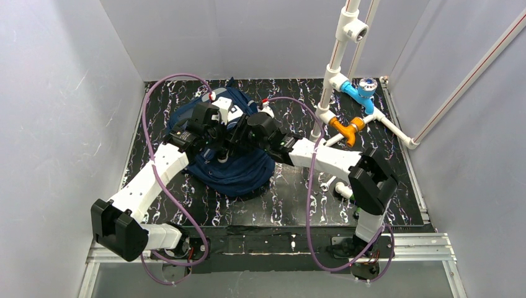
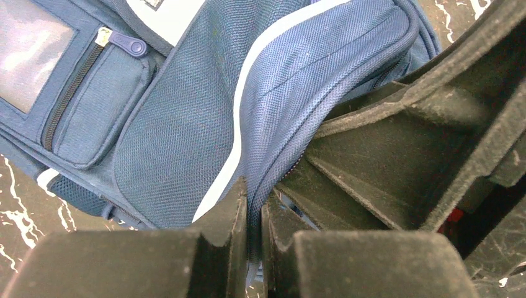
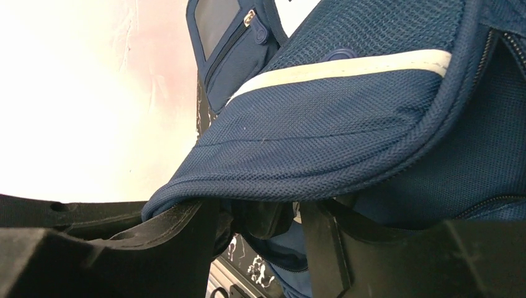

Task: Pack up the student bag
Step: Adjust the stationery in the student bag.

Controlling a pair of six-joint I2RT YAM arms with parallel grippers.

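The student bag (image 1: 239, 171), navy blue with pale stripes, lies mid-table between both arms. My left gripper (image 1: 218, 134) is shut on the edge of the bag's opened flap (image 2: 273, 118); in the left wrist view the fabric runs pinched between the left gripper (image 2: 254, 208) jaws. My right gripper (image 1: 240, 133) sits right beside it, and one of its black fingers (image 2: 403, 143) reaches under the same flap. Seen from the right wrist, the right gripper (image 3: 260, 214) is open, its jaws apart beneath the flap of the bag (image 3: 322, 130), which drapes over them. The inside of the bag is hidden.
A white pipe frame (image 1: 335, 68) with a blue fitting (image 1: 363, 92) and an orange fitting (image 1: 348, 127) stands at the back right. Small white pipe pieces (image 1: 335, 185) lie near the right arm. Grey walls close in on three sides.
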